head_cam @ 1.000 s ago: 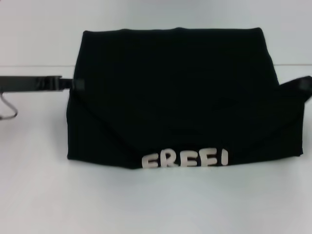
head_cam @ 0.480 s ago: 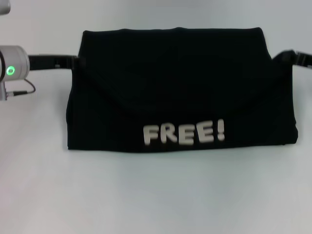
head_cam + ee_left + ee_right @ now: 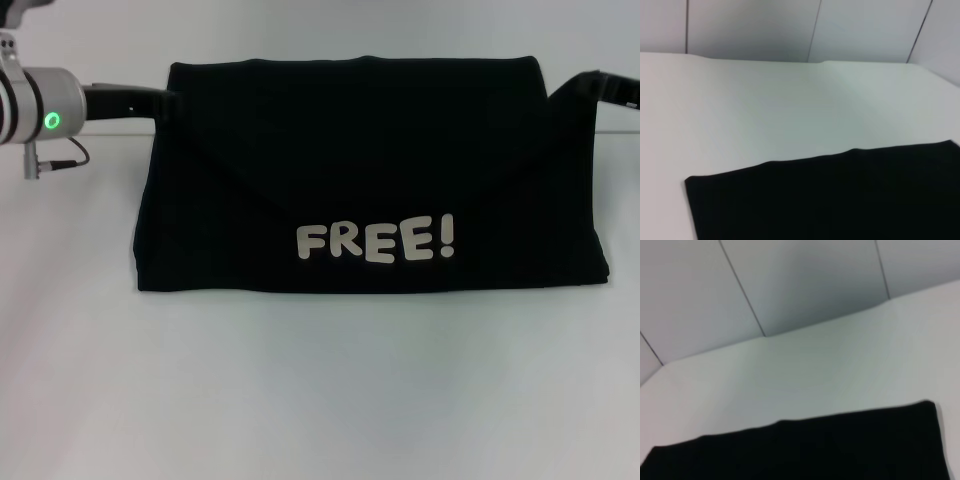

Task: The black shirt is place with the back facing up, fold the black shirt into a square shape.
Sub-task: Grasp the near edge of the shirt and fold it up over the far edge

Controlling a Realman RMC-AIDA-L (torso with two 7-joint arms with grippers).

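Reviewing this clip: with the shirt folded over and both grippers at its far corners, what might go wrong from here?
Both the left gripper and right gripper meet the far corners of the black shirt; pulling away while cloth is caught might drag the fold open. The bundle is wider than deep, so it is not yet square. The near right corner sticks out past the rest, an uneven edge that later folds may worsen.

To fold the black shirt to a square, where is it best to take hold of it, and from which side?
Probably the two corners of one short end of the black shirt, for example the left end, coming in from that side. It lies flat as a wide rectangle, so folding one end across would square it.
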